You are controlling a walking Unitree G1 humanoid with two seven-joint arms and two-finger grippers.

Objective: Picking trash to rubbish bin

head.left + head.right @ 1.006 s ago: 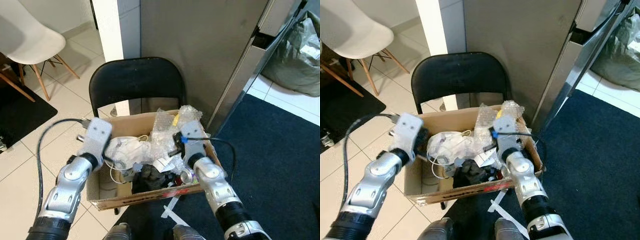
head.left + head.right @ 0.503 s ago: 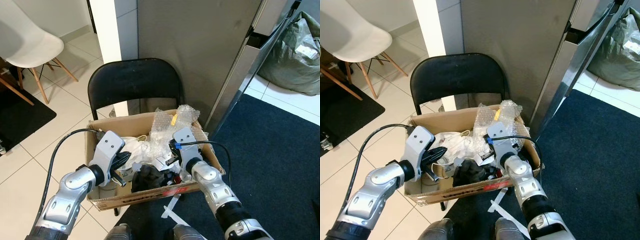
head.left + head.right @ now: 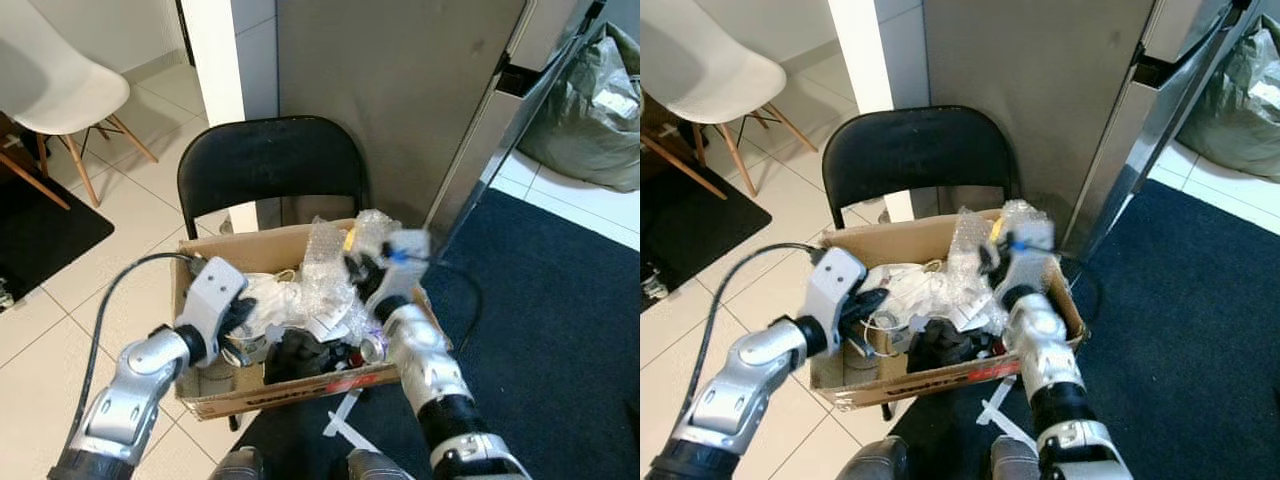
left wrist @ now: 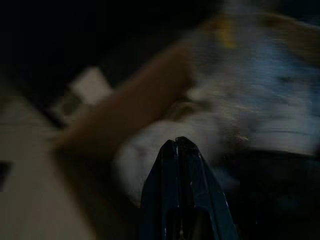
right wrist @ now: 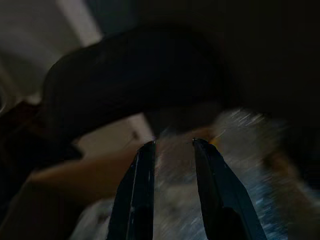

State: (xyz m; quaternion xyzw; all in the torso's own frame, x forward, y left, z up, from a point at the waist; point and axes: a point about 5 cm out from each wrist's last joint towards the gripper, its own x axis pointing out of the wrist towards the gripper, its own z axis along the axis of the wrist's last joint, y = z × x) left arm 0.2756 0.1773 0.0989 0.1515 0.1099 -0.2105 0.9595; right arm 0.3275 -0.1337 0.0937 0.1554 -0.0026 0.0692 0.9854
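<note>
The left gripper (image 4: 176, 141), fingers pressed together and empty, sits low inside the cardboard box (image 3: 300, 385) beside white trash (image 3: 280, 300). The right gripper (image 5: 172, 145), fingers slightly parted and empty, hovers above bubble wrap (image 3: 335, 255) near the black chair (image 3: 270, 160).

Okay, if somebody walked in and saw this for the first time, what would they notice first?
Most likely the cardboard box crammed with bubble wrap and other trash, sitting on a black folding chair just ahead. Both silver arms reach over it: the left gripper at the box's left side with fingers together, the right gripper raised by the bubble wrap with fingers apart. A white chair stands off to the left.
</note>
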